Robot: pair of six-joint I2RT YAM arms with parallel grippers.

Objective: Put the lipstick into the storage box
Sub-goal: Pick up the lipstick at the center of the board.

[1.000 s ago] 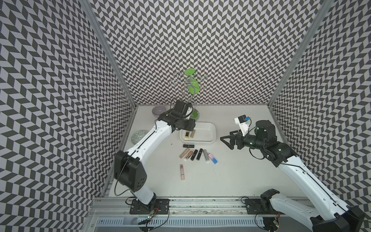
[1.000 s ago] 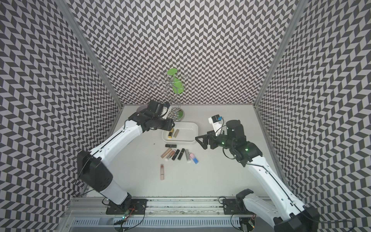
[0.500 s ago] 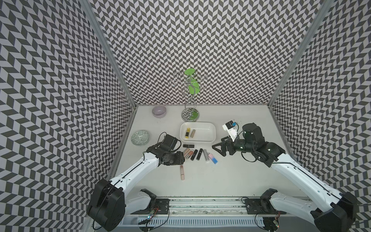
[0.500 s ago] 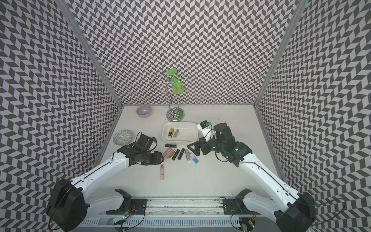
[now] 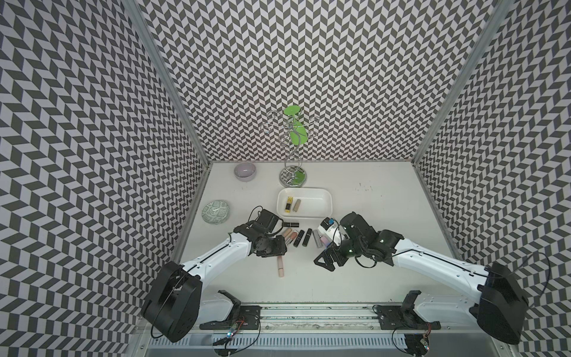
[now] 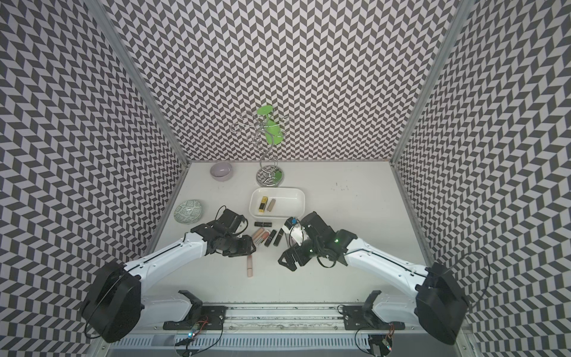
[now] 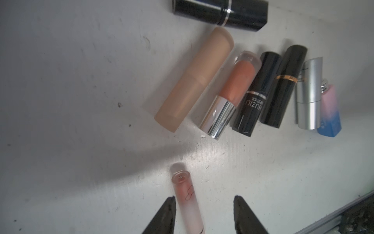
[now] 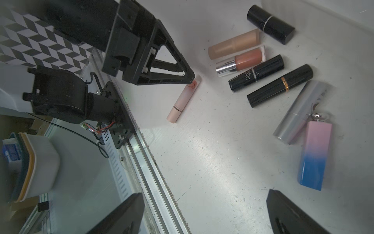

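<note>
Tabletop [image 7: 81, 101]: left wrist, unlike top views, shows fingers [image 7: 166, 214] straddling lipstick [image 7: 187, 200].

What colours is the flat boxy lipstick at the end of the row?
The boxy lipstick fades from pink to blue, clearest in the right wrist view.

Both top views looked steeply down from high overhead, near-identical, taking in the whole desk [image 5: 370, 210] and both my arms. My left wrist camera hung close over the desk, facing the row of lipsticks [image 7: 251, 95] just beyond my left hand [image 7: 204, 198]. My right wrist camera, equally close, shared that row from the other side, looking toward my left arm.
</note>
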